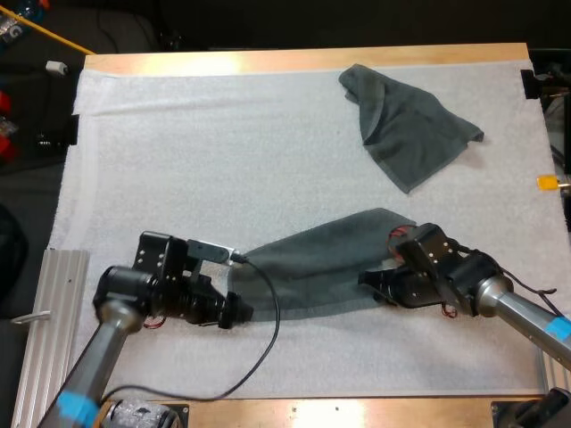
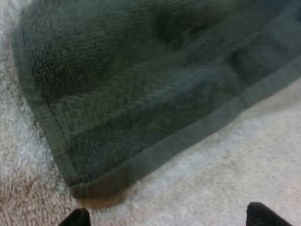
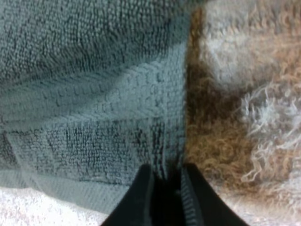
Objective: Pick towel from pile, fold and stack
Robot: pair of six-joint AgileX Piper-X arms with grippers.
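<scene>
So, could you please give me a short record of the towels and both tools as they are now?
near towel: spread flat on the mat, between the tools
far towel: crumpled, far right of the mat
left tool: open, just short of the near towel's corner
right tool: shut on the near towel's edge

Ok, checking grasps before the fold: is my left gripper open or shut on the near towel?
Open. Left gripper: fingertips stand apart, just short of the near towel, gripping nothing.

Spread towel [image 1: 312,267] between left gripper [image 1: 241,312] and right gripper [image 1: 368,282]; crumpled towel [image 1: 406,125] well beyond right gripper, both on mat [image 1: 178,160].
</scene>
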